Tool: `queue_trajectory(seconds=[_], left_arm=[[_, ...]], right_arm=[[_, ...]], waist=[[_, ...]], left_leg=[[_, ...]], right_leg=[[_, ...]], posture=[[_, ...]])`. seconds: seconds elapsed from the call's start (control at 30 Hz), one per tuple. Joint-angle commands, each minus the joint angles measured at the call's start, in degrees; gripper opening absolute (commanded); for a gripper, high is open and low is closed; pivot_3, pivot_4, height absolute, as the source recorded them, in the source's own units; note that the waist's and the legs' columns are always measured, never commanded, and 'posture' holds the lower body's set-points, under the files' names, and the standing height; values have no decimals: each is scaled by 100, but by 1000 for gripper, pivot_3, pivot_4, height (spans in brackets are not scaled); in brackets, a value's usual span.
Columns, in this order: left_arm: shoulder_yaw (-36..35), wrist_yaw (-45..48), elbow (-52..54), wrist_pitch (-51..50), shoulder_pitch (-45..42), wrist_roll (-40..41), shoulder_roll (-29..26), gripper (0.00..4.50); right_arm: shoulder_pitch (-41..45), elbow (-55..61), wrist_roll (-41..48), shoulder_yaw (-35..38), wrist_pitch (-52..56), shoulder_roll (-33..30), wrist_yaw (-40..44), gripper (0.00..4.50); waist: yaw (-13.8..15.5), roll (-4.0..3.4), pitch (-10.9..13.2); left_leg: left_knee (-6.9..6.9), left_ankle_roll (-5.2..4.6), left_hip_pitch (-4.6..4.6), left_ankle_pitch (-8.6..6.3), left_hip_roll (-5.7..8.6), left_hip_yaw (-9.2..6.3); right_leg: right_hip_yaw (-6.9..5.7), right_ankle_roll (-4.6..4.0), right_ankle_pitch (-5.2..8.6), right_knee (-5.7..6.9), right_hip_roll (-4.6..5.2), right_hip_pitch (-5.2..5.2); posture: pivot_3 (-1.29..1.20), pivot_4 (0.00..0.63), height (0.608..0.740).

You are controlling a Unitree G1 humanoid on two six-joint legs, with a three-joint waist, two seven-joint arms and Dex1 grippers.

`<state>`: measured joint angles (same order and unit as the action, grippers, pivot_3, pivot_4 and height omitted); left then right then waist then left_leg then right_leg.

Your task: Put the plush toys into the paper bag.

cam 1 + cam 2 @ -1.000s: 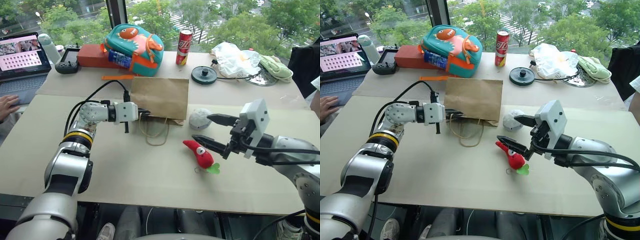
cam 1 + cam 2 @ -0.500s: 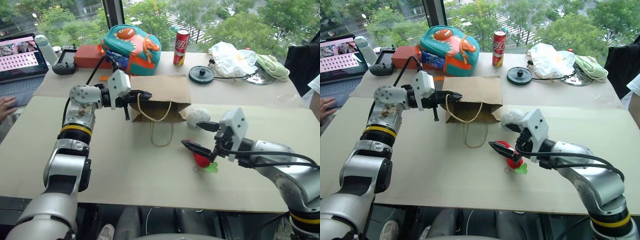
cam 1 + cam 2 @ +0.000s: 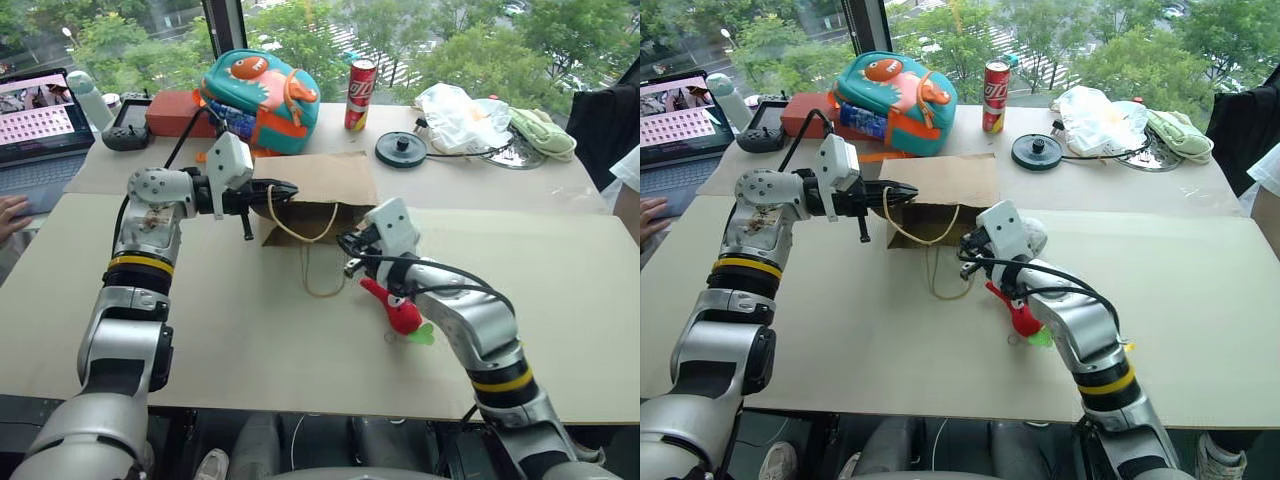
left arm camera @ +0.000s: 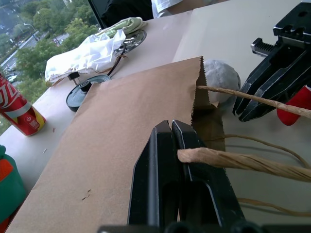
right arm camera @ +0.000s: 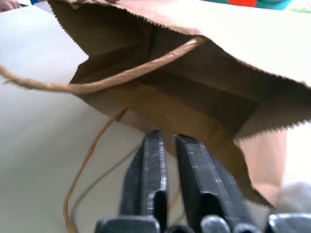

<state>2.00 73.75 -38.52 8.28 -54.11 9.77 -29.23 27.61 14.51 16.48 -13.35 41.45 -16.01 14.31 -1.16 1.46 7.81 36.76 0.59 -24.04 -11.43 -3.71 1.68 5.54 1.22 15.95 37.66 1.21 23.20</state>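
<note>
The brown paper bag (image 3: 325,178) lies on its side on the table, its mouth facing me and held partly open. My left gripper (image 3: 283,190) is shut on the bag's upper cord handle (image 4: 228,160) and holds it raised. My right gripper (image 3: 347,255) is shut, with its tips at the lower lip of the bag's mouth (image 5: 146,107); I cannot tell whether paper is pinched. The red chili plush (image 3: 402,313) lies on the table under my right forearm. The grey ball plush (image 4: 221,77) rests beside the bag's right edge, behind my right gripper.
A teal-and-orange backpack (image 3: 265,85), a red can (image 3: 362,95), a black disc (image 3: 403,148), a white plastic bag (image 3: 460,110) and a pale-green cloth (image 3: 545,130) line the far side. A laptop (image 3: 40,105) and a person's hand (image 3: 10,210) are at the left.
My right gripper moved left from above the chili to the bag's mouth and shut. My left gripper lifted the handle, and the flat bag's mouth opened.
</note>
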Motion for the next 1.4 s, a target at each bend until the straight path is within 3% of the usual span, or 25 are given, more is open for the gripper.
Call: queue_trajectory(seconds=[0.03,0.33,0.93,1.4], left_arm=[[-117,-3,232,-50,-91,155,-57,0],[-147,-24,516,-321,-50,317,-57,0],[-325,-290,948,-938,-78,591,-65,0],[-375,-522,1345,-1366,114,779,-49,0]], right_arm=[[218,-339,-297,-15,-375,249,-95,100],[711,-1962,-1139,-178,-950,974,-456,100],[459,-2173,-1508,-339,-368,1072,-107,100],[472,-1943,-1479,-98,-535,1120,-30,100]], waist=[[1,0,0],[-26,-2,-1],[-130,-3,-1],[-130,-4,-1]], left_leg=[[0,0,0,0,0,0],[-1,0,0,0,-2,0],[-2,0,-5,0,-1,-6],[-2,0,-2,0,-1,-7]], right_leg=[[0,0,0,0,0,0],[-1,-1,0,8,0,3],[-3,-1,0,30,0,4],[-3,0,0,28,0,2]], posture=[[0,150,728],[0,150,728],[0,150,728],[0,150,728]])
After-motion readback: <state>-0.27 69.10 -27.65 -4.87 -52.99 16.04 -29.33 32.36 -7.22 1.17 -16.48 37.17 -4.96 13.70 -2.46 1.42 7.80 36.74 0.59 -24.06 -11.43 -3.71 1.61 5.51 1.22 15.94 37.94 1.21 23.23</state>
